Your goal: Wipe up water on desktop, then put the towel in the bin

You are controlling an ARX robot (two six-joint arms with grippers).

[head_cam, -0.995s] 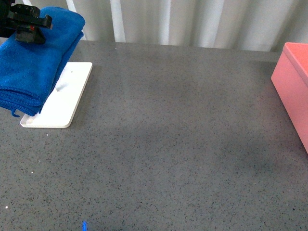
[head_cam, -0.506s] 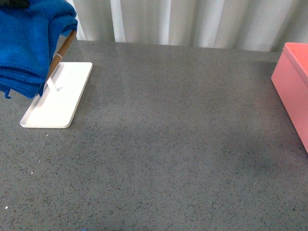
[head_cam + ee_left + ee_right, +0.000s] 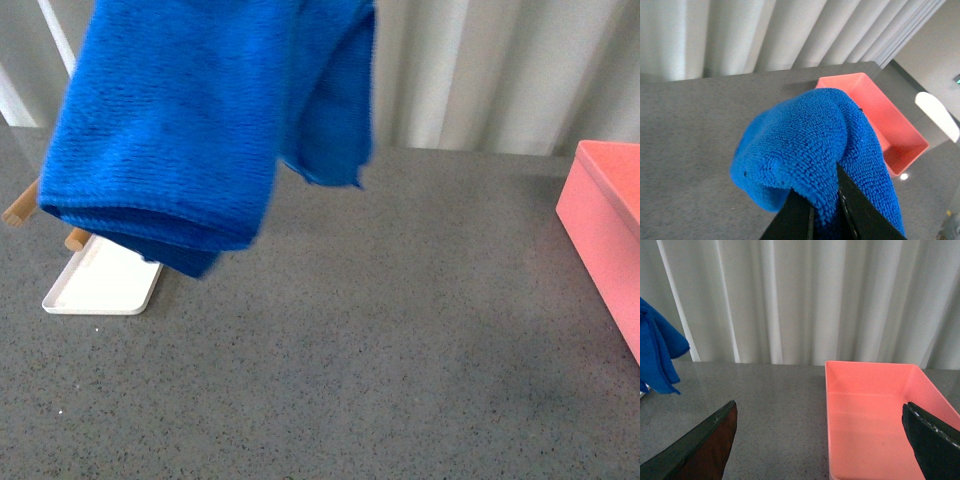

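The fluffy blue towel (image 3: 180, 130) hangs above the speckled grey bench (image 3: 400, 350), pinched tight in the left gripper (image 3: 825, 215). The right gripper (image 3: 819, 412) is spread wide by the smooth, straight-walled pink bin (image 3: 610, 220). Much bench lies between towel and bin.

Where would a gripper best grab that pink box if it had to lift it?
Probably by the thin rim of the bin, from straight above, one finger inside the wall and one outside. Its top is open and it looks empty; the smooth straight walls offer no other hold.
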